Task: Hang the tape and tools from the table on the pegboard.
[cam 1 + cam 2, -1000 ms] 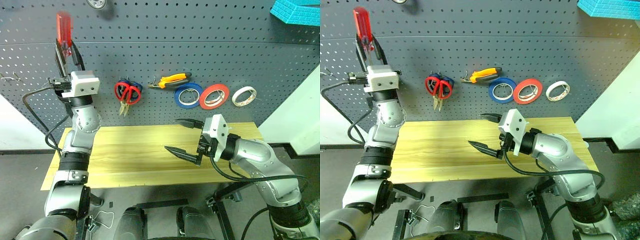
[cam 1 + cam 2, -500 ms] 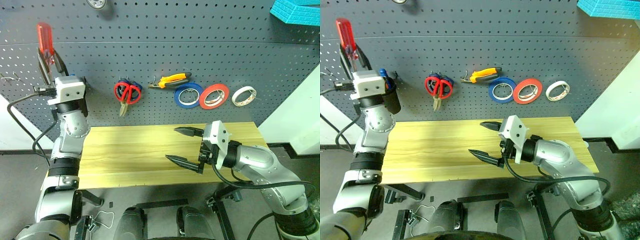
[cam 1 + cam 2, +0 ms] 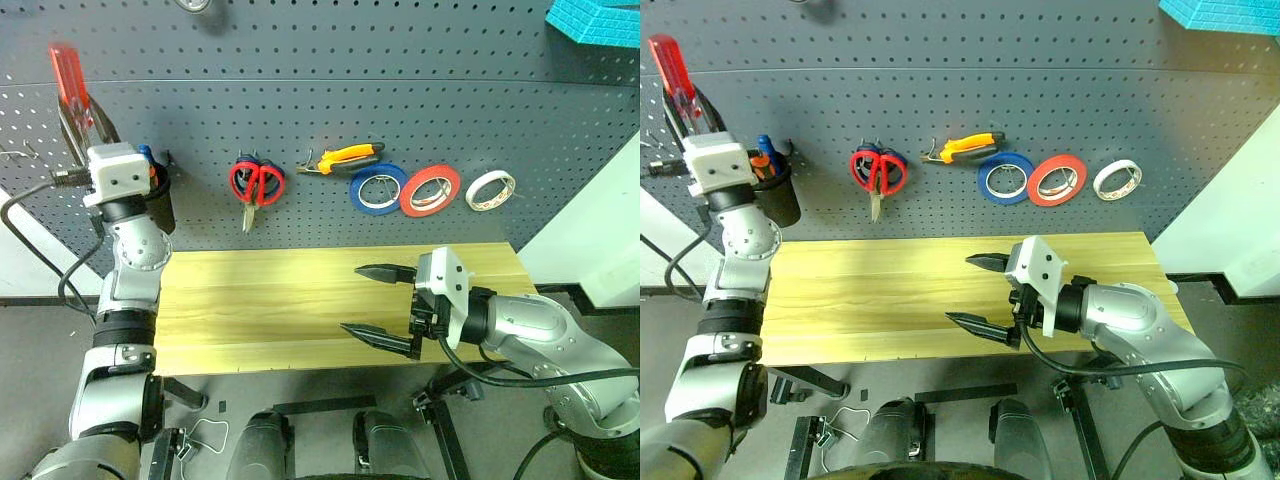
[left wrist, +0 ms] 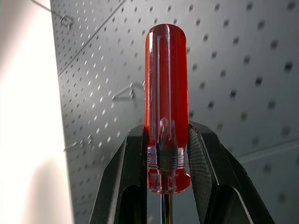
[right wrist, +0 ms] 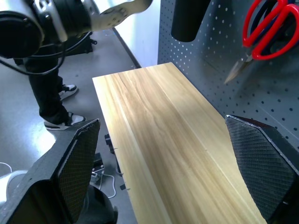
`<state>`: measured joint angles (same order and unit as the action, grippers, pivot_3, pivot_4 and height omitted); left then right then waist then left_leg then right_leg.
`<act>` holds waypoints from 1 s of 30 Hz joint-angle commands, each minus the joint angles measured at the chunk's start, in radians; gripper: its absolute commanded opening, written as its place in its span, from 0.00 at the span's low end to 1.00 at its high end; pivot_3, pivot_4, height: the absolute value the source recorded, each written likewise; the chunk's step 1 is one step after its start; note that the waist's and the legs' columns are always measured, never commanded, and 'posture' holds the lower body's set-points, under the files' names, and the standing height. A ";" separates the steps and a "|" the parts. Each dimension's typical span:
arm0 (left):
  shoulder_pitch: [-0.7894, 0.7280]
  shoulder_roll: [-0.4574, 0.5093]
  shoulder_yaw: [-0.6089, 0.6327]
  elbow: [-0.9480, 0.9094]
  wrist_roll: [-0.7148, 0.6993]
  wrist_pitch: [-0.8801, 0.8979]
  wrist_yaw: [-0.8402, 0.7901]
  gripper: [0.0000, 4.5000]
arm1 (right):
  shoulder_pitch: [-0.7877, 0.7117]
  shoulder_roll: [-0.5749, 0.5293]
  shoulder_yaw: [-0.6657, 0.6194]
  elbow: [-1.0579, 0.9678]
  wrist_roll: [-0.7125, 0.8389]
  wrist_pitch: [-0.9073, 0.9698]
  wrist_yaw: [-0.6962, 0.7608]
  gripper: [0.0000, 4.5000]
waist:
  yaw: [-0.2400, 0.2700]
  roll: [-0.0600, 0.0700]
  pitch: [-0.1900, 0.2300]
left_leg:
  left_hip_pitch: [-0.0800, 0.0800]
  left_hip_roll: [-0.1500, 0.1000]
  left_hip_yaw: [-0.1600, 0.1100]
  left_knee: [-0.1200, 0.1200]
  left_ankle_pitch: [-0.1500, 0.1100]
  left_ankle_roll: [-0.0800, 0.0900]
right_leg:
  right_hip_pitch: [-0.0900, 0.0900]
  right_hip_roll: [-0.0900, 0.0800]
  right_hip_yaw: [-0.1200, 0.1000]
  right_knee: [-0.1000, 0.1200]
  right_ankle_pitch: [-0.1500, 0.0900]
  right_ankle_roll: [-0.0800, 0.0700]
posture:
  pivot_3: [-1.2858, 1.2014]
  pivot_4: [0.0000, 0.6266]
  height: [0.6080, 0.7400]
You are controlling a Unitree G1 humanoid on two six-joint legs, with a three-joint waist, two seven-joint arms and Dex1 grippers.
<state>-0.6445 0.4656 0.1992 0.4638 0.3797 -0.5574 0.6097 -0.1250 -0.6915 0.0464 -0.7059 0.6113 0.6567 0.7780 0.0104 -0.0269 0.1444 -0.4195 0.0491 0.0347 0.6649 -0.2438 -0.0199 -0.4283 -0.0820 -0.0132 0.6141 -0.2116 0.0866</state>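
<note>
Left wrist view showed the screwdriver (image 4: 167, 107) clamped between the 2 fingers of the left gripper (image 4: 167, 158) near the base of its translucent red handle, most of the handle standing clear above the fingertips and the shaft running down between them. A slip or tilt was judged the main risk, since so little of the smooth handle was pinched and its upper end was unsupported. A miss was also judged possible at the black cup holder (image 3: 777, 195), which sat on the pegboard (image 3: 420, 110) below and beside the gripper. The right gripper (image 3: 385, 305) was held spread wide and empty over the bare table (image 3: 260, 300).
</note>
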 commanded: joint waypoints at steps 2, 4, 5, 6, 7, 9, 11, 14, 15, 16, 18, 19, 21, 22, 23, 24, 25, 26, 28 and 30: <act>-0.051 0.009 0.005 -0.027 -0.018 -0.008 -0.015 0.19 | 0.028 -0.025 -0.057 -0.054 0.027 -0.001 -0.008 1.00 | 0.000 0.000 0.001 | 0.000 0.000 0.000 0.000 0.000 0.000 | 0.000 0.000 0.000 0.000 0.000 0.000 | 0.49 0.26 0.82; -0.055 0.008 0.009 -0.020 -0.023 -0.007 -0.019 0.19 | 0.042 -0.032 -0.073 -0.065 0.035 0.001 -0.009 1.00 | -0.001 0.000 0.001 | 0.000 0.000 0.000 0.000 0.000 0.000 | 0.000 0.000 0.000 0.000 0.000 0.000 | 0.49 0.25 0.82; -0.057 0.009 0.008 -0.013 -0.022 -0.009 -0.018 0.19 | 0.047 -0.037 -0.083 -0.067 0.037 0.002 -0.009 1.00 | -0.001 0.000 0.001 | 0.000 0.000 0.000 0.000 0.000 0.000 | 0.000 0.000 0.000 0.000 0.000 0.000 | 0.49 0.25 0.82; -0.059 0.011 0.007 -0.004 -0.020 -0.012 -0.017 0.19 | 0.051 -0.042 -0.093 -0.070 0.040 0.004 -0.011 1.00 | -0.001 0.000 0.001 | 0.000 0.000 0.000 0.000 0.000 0.000 | 0.000 0.000 0.000 0.000 0.000 0.000 | 0.49 0.25 0.82; -0.060 0.012 0.007 0.002 -0.020 -0.015 -0.015 0.19 | 0.058 -0.048 -0.107 -0.076 0.049 0.008 -0.013 1.00 | -0.001 -0.001 0.001 | 0.000 0.000 0.000 0.000 0.000 0.000 | 0.000 0.000 0.000 0.000 0.000 0.000 | 0.49 0.24 0.82; -0.060 0.012 0.009 -0.009 -0.025 -0.007 -0.020 0.19 | 0.076 -0.067 -0.147 -0.101 0.077 0.024 -0.015 1.00 | -0.001 -0.001 0.002 | 0.000 0.000 0.000 0.000 0.000 0.000 | 0.000 0.000 0.000 0.000 0.000 0.000 | 0.48 0.25 0.82; -0.070 0.010 0.007 0.014 -0.028 -0.010 -0.019 0.19 | 0.093 -0.085 -0.174 -0.116 0.097 0.036 -0.016 1.00 | -0.001 -0.002 0.004 | 0.000 0.000 0.000 0.000 0.000 0.000 | 0.000 0.000 0.000 -0.001 0.000 0.000 | 0.48 0.27 0.82; -0.086 0.003 -0.002 0.057 -0.032 -0.024 -0.019 0.19 | 0.120 -0.111 -0.204 -0.142 0.129 0.057 -0.022 1.00 | -0.001 -0.003 0.012 | 0.000 0.000 0.000 0.000 0.000 0.000 | 0.000 0.000 0.000 -0.001 0.000 0.000 | 0.47 0.31 0.82; -0.094 0.001 -0.005 0.070 -0.032 -0.029 -0.019 0.19 | 0.131 -0.118 -0.215 -0.153 0.143 0.066 -0.026 1.00 | -0.003 -0.003 0.017 | 0.000 0.000 0.000 0.000 0.000 0.000 | 0.000 0.000 0.000 -0.001 0.000 0.000 | 0.46 0.32 0.82; -0.103 -0.001 -0.007 0.083 -0.035 -0.032 -0.020 0.19 | 0.142 -0.125 -0.225 -0.164 0.155 0.074 -0.030 1.00 | -0.003 -0.004 0.021 | 0.000 0.000 0.000 0.000 0.000 0.000 | 0.000 -0.001 0.000 -0.001 0.000 0.000 | 0.46 0.32 0.82; -0.125 -0.005 -0.010 0.109 -0.038 -0.038 -0.020 0.19 | 0.164 -0.138 -0.247 -0.183 0.181 0.087 -0.038 1.00 | -0.006 -0.005 0.029 | -0.001 0.000 0.000 0.000 0.000 0.000 | -0.001 -0.001 0.000 -0.001 0.000 0.000 | 0.46 0.34 0.82; -0.131 -0.006 -0.011 0.114 -0.038 -0.039 -0.021 0.19 | 0.172 -0.143 -0.259 -0.191 0.195 0.093 -0.041 1.00 | -0.007 -0.005 0.033 | -0.002 0.000 0.000 0.000 0.000 0.000 | -0.001 -0.001 0.000 -0.001 0.000 0.000 | 0.45 0.34 0.82; -0.153 -0.011 -0.019 0.141 -0.037 -0.049 -0.022 0.19 | 0.187 -0.150 -0.271 -0.202 0.212 0.101 -0.049 1.00 | -0.013 -0.007 0.040 | -0.003 0.000 0.000 0.000 0.000 0.000 | -0.002 -0.001 0.000 -0.001 0.000 0.000 | 0.45 0.35 0.82; -0.164 -0.013 -0.023 0.154 -0.037 -0.055 -0.023 0.19 | 0.193 -0.154 -0.275 -0.206 0.220 0.105 -0.054 1.00 | -0.017 -0.007 0.042 | -0.004 0.000 0.000 0.000 0.000 0.000 | -0.003 -0.001 0.000 -0.001 0.000 0.000 | 0.45 0.35 0.82; -0.178 -0.017 -0.027 0.170 -0.039 -0.060 -0.025 0.19 | 0.199 -0.158 -0.277 -0.210 0.226 0.108 -0.058 1.00 | -0.022 -0.007 0.046 | -0.005 0.000 0.000 0.000 0.000 0.000 | -0.003 -0.001 0.000 -0.002 0.000 0.000 | 0.45 0.36 0.82; -0.190 -0.020 -0.031 0.183 -0.042 -0.063 -0.028 0.19 | 0.203 -0.161 -0.280 -0.214 0.234 0.109 -0.064 1.00 | -0.025 -0.007 0.049 | -0.005 0.000 0.000 0.000 0.000 0.000 | -0.003 -0.001 0.000 -0.002 0.000 0.000 | 0.45 0.36 0.82; -0.198 -0.023 -0.034 0.192 -0.041 -0.066 -0.026 0.19 | 0.206 -0.164 -0.283 -0.217 0.241 0.111 -0.069 1.00 | -0.026 -0.008 0.052 | -0.006 0.000 0.000 0.000 0.000 0.000 | -0.004 -0.001 0.000 -0.002 0.000 0.000 | 0.45 0.37 0.82; -0.202 -0.025 -0.036 0.194 -0.040 -0.068 -0.024 0.19 | 0.208 -0.166 -0.286 -0.217 0.245 0.113 -0.074 1.00 | -0.028 -0.008 0.055 | -0.006 0.000 0.000 0.000 0.000 0.000 | -0.004 -0.001 0.000 -0.002 0.000 0.000 | 0.45 0.37 0.82; -0.201 -0.028 -0.035 0.190 -0.040 -0.068 -0.021 0.19 | 0.213 -0.170 -0.289 -0.216 0.250 0.115 -0.081 1.00 | -0.032 -0.008 0.060 | -0.006 0.000 0.000 0.000 0.000 0.000 | -0.004 -0.002 0.000 -0.002 0.000 0.000 | 0.45 0.38 0.82; -0.176 -0.029 -0.031 0.160 -0.033 -0.060 -0.016 0.19 | 0.227 -0.175 -0.297 -0.217 0.253 0.115 -0.083 1.00 | -0.034 -0.008 0.063 | -0.006 0.000 0.000 0.000 0.000 0.000 | -0.005 -0.001 0.001 -0.002 0.000 0.000 | 0.45 0.38 0.82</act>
<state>-0.8250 0.4286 0.1675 0.6661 0.3445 -0.6047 0.5809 0.0943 -0.8522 -0.2150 -0.8905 0.8470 0.7781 0.6979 -0.0238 -0.0348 0.2074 -0.4255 0.0493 0.0348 0.6641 -0.2440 -0.0196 -0.4337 -0.0832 -0.0126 0.6125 -0.2119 0.0869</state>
